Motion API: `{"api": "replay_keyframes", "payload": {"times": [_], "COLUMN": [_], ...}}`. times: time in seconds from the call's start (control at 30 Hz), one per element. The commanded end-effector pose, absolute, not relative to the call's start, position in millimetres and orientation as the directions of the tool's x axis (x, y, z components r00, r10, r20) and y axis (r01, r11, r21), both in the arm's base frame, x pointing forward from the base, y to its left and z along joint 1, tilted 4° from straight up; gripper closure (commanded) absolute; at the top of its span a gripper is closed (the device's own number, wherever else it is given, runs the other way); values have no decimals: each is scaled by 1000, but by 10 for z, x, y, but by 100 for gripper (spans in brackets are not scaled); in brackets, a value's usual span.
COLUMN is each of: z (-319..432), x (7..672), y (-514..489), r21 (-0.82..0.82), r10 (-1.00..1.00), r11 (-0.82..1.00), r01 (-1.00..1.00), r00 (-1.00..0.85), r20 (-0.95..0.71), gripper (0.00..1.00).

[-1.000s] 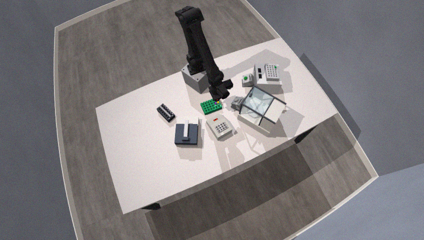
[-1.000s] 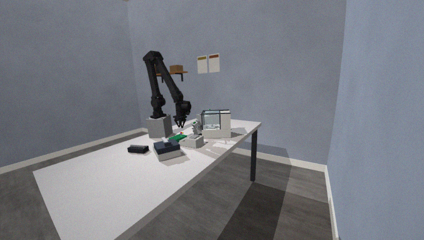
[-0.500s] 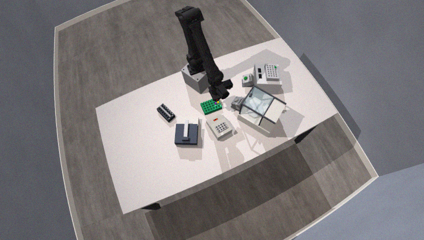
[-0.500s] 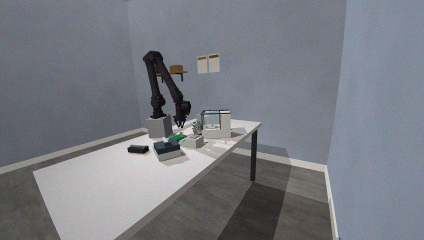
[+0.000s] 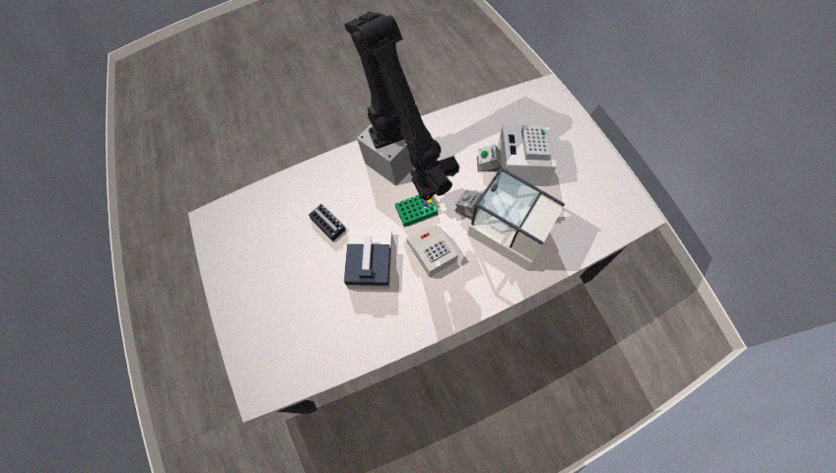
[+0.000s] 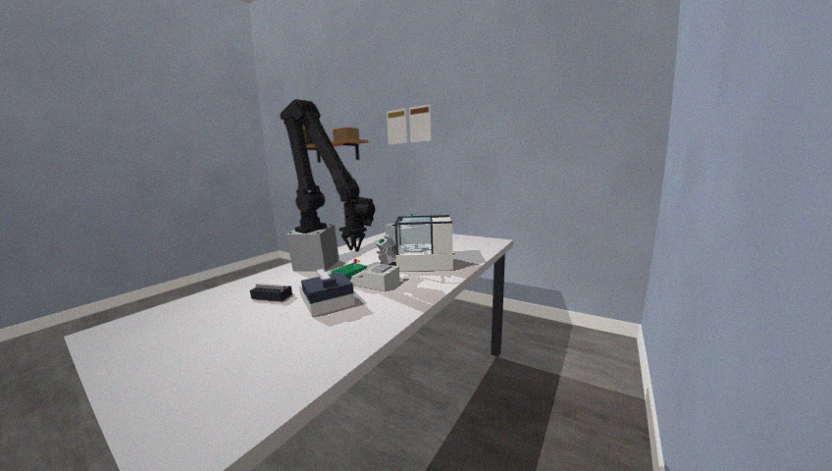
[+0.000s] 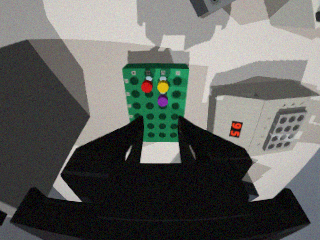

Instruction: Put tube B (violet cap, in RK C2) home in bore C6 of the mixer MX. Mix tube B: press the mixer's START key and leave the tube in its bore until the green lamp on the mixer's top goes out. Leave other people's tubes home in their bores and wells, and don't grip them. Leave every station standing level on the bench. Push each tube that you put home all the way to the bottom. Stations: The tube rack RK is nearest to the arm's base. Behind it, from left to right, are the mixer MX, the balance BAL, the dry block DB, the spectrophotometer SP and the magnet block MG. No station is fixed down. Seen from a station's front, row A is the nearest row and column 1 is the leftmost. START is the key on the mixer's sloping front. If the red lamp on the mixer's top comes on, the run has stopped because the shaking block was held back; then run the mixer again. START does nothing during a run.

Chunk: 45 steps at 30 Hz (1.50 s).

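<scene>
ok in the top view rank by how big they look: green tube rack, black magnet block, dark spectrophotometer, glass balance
1. glass balance
2. dark spectrophotometer
3. green tube rack
4. black magnet block

The last two look close in size, so that order is unsure.
</scene>
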<state>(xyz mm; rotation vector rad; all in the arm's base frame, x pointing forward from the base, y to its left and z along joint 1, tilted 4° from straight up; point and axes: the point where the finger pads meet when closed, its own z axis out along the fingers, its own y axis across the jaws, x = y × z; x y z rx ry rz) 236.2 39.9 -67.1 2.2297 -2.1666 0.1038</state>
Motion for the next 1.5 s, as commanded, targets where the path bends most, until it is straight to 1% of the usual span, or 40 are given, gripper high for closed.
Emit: {"api": "replay_keyframes", "payload": {"times": [0.0,0.5,0.53,1.47], "z": [-621,-621,-697,-1063], "x": [2492,2492,2413,2434], "y": [413,413,366,341], "r21": [-53,-53,-34,-36], "r10": [-998,-998,-998,-998], "r11": [-30,-30,-29,-29], "r01": [-998,-998,-999,-999], "r00": [26,26,27,27], "r20": [62,62,65,65], "gripper": [64,64,64,64]}}
